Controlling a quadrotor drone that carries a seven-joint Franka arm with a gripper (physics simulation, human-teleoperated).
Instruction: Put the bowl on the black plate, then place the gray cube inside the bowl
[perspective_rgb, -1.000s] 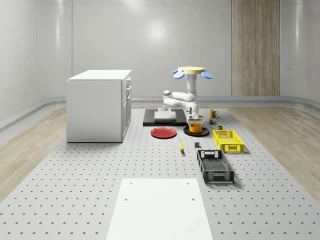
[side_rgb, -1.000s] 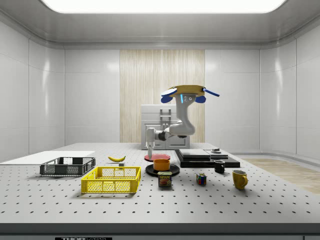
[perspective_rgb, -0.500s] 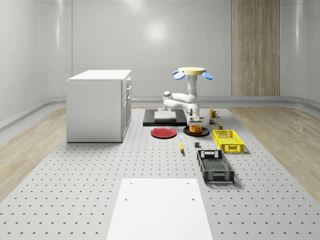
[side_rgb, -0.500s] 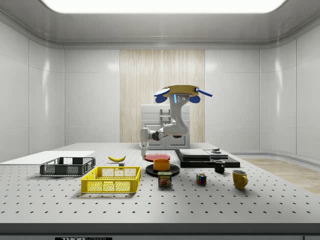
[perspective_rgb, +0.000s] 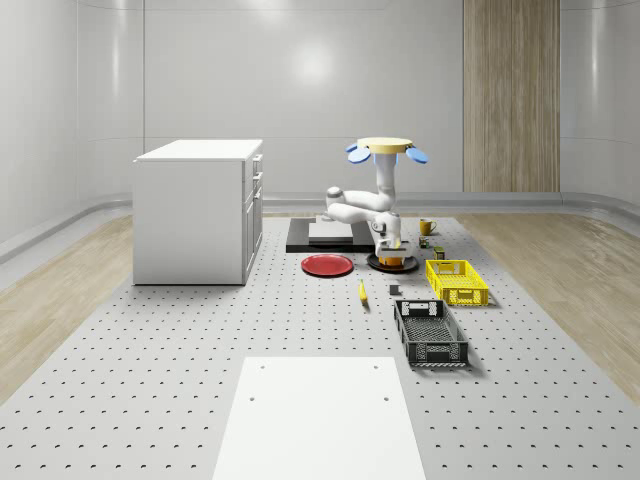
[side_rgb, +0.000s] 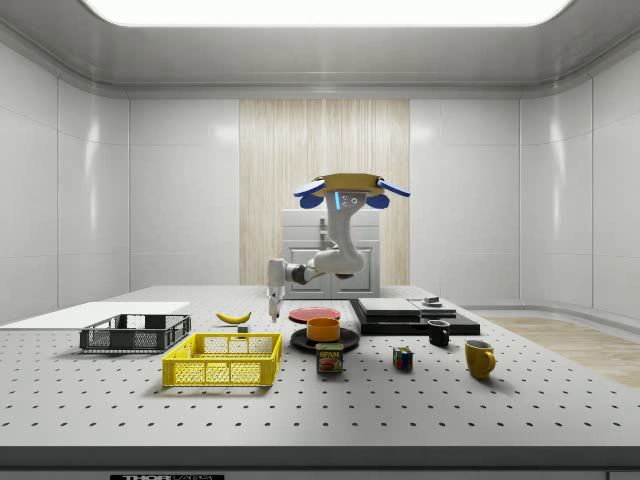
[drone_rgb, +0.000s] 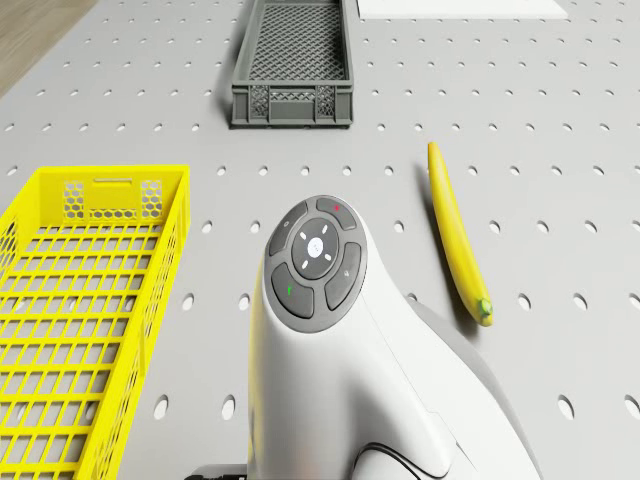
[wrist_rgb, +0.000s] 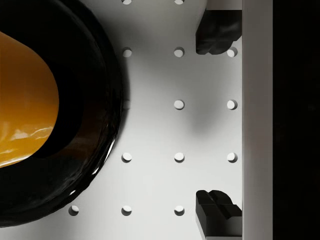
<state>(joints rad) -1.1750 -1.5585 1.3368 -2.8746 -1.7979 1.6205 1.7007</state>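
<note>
Floor: a big gray board (perspective_rgb: 150, 380) full of small round holes, with a plain white sheet (perspective_rgb: 320, 415) lying on it at the near end in the whole-scene view
Room: shiny pale walls, a wood strip (perspective_rgb: 510, 95) on the back wall, wood floor at both sides
Cabinet: a white cabinet (perspective_rgb: 198, 210) stands on the board at the whole-scene view's left
Drone: it (side_rgb: 345, 187) hovers in the air, over the spot around the plates
Gripper: it (wrist_rgb: 217, 120) hangs low over bare board just beside the black plate; the two dark fingers (wrist_rgb: 216, 32) are wide apart and hold nothing
Bowl: the orange bowl (side_rgb: 323, 328) sits on the black plate (side_rgb: 345, 340)
Gray cube: maybe the small dark thing (perspective_rgb: 395, 290) near the banana (drone_rgb: 455, 230), hard to tell
Baskets: a yellow basket (drone_rgb: 75, 300) and a dark gray crate (drone_rgb: 292, 60) sit close together
</note>
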